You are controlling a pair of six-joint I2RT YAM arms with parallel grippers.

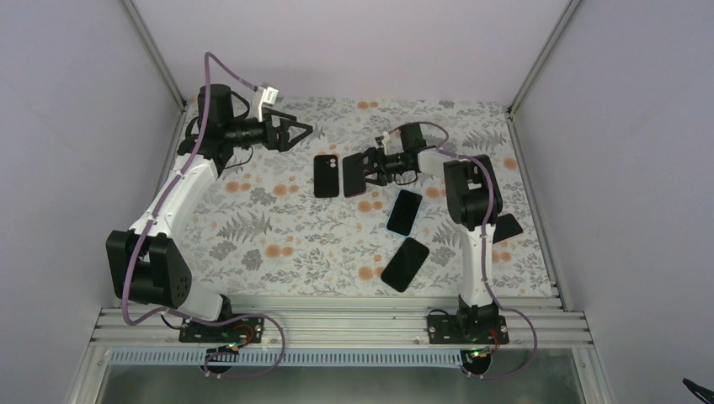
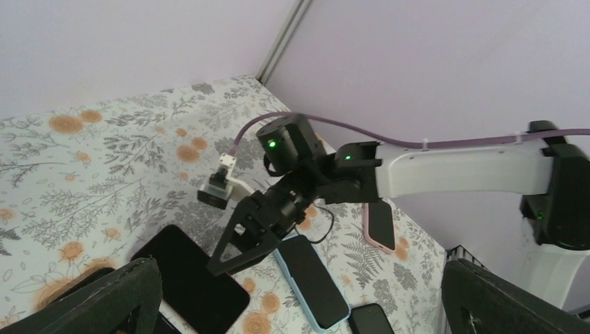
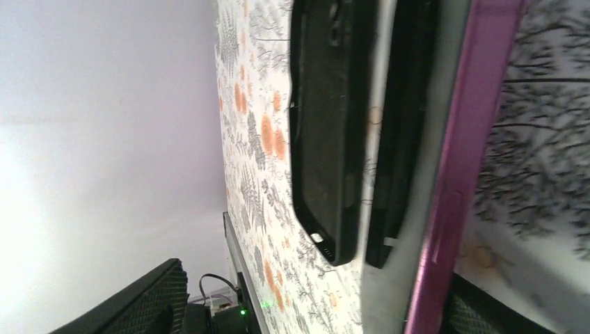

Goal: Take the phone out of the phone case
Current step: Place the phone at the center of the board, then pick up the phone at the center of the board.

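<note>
Beside the right gripper point(image 1: 368, 172), at the table's point(image 1: 253, 231) far middle, the purple-edged phone point(image 1: 354, 180) sits between parted fingers that do not clamp it. The black phone case point(image 1: 326, 175) lies just left. The left gripper point(image 1: 296, 131) hangs wide open, well apart.

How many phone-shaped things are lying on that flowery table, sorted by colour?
Black empty case: 1
Purple-edged phone: 1
Blue-edged phone: 1
Pink-edged phone: 1
Plain black phone: 1
Total: 5
</note>
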